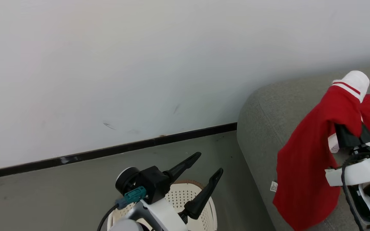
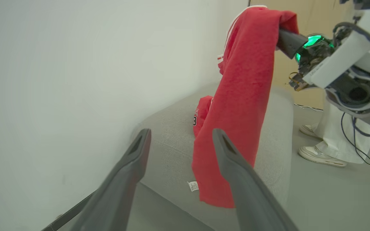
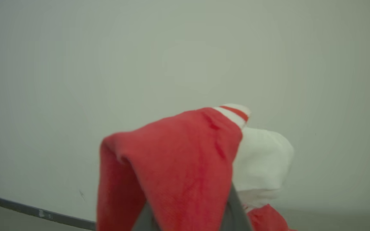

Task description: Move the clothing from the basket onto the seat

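Clothing (image 1: 307, 160) hangs pinched in right tool (image 2: 286, 38), left tool (image 1: 209, 163) spread; left wrist view adds another piece (image 2: 202, 112) on the seat (image 2: 172, 128).

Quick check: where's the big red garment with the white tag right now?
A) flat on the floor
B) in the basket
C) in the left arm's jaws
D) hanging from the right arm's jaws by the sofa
D: the red garment hangs from the right arm's jaws, shut on its top, beside the grey sofa; the left arm's jaws stand open and empty.
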{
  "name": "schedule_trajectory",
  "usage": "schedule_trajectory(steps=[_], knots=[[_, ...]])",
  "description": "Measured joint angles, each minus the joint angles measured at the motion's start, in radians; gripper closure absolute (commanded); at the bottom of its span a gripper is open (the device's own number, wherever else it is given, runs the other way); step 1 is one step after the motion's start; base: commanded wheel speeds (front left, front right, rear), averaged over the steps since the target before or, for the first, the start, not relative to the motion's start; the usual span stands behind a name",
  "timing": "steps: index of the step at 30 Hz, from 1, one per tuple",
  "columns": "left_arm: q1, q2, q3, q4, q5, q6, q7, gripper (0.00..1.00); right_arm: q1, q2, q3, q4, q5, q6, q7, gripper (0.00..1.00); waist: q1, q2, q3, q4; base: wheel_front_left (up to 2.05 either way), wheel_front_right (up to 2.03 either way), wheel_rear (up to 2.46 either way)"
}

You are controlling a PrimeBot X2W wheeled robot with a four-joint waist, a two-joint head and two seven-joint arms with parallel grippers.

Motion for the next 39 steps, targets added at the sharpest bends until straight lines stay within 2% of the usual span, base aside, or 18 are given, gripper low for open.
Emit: schedule_trajectory(steps=[7, 20, 24, 29, 35, 39], knots=[[0.000, -0.010, -0.026, -0.001, 0.000, -0.011, -0.017, 0.00, 0.064, 0.000, -0.077, -0.056, -0.024, 0.000, 0.004, 1.00, 0.0000, 0.0000, 0.001, -0.045, 0.00, 0.00, 0.00], [0.021, -0.019, -0.052, 0.000, 0.001, -0.020, -0.043, 0.00, 0.109, 0.005, -0.105, -0.116, -0.020, 0.000, 0.034, 1.00, 0.0000, 0.0000, 0.015, -0.126, 0.00, 0.00, 0.00], [0.021, -0.019, -0.054, 0.000, 0.003, -0.020, -0.052, 0.00, 0.123, 0.005, -0.084, -0.113, -0.007, 0.000, 0.051, 1.00, 0.0000, 0.0000, 0.023, -0.146, 0.00, 0.00, 0.00], [0.023, -0.017, -0.059, 0.000, 0.014, -0.019, -0.052, 0.00, 0.113, -0.042, 0.007, -0.077, 0.003, 0.000, 0.072, 1.00, 0.0000, 0.0000, 0.040, -0.164, 0.00, 0.00, 0.00], [0.037, -0.002, -0.045, -0.007, 0.027, 0.000, -0.052, 0.00, -0.093, -0.078, 0.021, -0.022, 0.094, 0.000, 0.118, 1.00, 0.0000, 0.0000, 0.072, -0.171, 0.00, 0.00, 0.00], [0.036, 0.005, -0.023, -0.023, 0.033, 0.017, -0.052, 0.00, -0.266, -0.113, -0.023, -0.002, 0.136, 0.000, 0.151, 1.00, 0.0000, 0.0000, 0.097, -0.170, 0.00, 0.00, 0.00]])
